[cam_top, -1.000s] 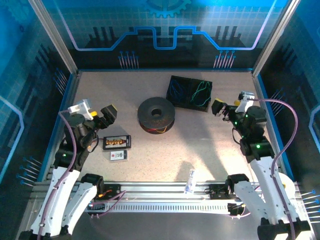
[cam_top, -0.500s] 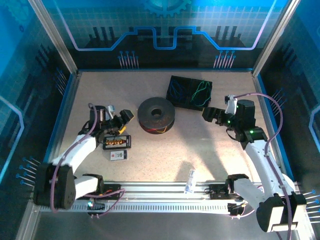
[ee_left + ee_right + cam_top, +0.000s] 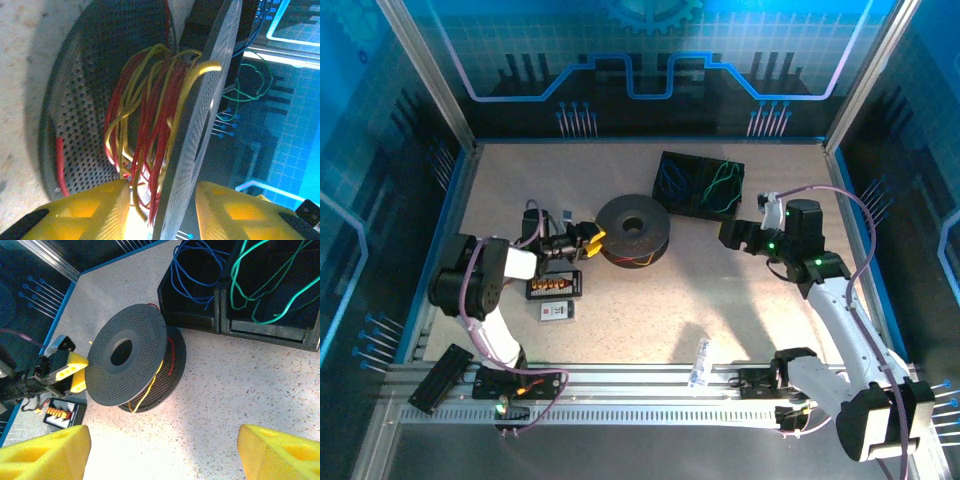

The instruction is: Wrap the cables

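Red and yellow cables (image 3: 150, 125) were recorded wound loosely between the flanges of the spool (image 3: 633, 228), which lay flat near mid-table. Several loops bulged past the rim. One yellow end was bent free over the edge of the upper flange. Blue cables (image 3: 192, 270) and green cables (image 3: 270, 285) were noted in loose tangles in separate compartments of the bin (image 3: 698, 186), just behind the spool and to its right.

Handling was judged as follows: the strands are thin, light and limp, with some spring in the coils. The smooth insulation is probably slippery, and neighbouring loops are likely to be dragged along if one is pulled mid-tangle. A pinch across a single strand close to a free end was judged best, the yellow end being the most exposed.

The left gripper (image 3: 588, 240) was found at the spool's left rim. Its jaws were apart and set either side of the upper flange edge, with the hanging loops between them. No clamp on flange or cable was seen. The right gripper (image 3: 732, 234) was held over the table (image 3: 650, 320) before the bin, jaws wide, nothing between them.
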Action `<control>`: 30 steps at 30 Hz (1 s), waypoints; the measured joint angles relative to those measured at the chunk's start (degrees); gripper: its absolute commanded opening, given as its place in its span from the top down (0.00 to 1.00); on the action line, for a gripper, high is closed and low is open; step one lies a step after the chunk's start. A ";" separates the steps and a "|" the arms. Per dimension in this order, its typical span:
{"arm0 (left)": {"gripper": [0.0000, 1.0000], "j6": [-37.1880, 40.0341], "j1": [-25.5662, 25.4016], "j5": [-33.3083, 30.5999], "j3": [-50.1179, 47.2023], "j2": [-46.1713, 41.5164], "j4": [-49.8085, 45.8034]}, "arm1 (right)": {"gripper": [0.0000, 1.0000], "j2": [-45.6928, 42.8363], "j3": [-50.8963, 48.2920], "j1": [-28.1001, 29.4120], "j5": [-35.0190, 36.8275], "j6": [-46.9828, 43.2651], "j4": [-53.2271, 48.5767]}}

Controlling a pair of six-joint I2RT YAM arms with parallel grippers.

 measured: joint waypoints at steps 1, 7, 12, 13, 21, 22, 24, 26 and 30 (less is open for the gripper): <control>0.69 -0.74 -0.24 0.20 0.42 1.01 1.36 | 0.22 0.00 0.00 0.02 0.00 0.00 -0.09; 0.99 -2.36 -1.75 0.81 2.19 3.50 6.95 | 0.18 0.98 0.15 0.07 0.09 0.00 -0.37; 1.00 1.31 -2.01 -0.90 2.54 -1.73 1.09 | 0.14 3.54 1.64 0.28 0.74 0.02 -1.05; 1.00 2.60 -2.03 -1.57 2.51 -3.67 -1.68 | 0.14 3.96 2.08 0.28 0.98 0.11 -1.14; 1.00 20.11 -6.05 -19.12 11.76 -24.92 -43.17 | 0.11 8.26 7.91 0.33 5.75 1.64 -2.62; 1.00 22.01 -7.23 -21.94 14.03 -25.99 -47.47 | 0.13 9.01 8.68 0.24 6.51 1.97 -2.86; 1.00 25.77 -10.05 -27.82 19.26 -27.17 -55.87 | 0.19 11.13 10.58 -0.13 7.91 2.86 -3.28; 1.00 28.89 -13.33 -33.38 24.28 -27.08 -62.58 | 0.22 13.73 12.33 -0.90 9.05 3.69 -3.50; 1.00 32.98 -19.65 -42.84 31.80 -25.31 -72.11 | 0.31 20.17 16.04 -2.47 10.25 4.79 -3.76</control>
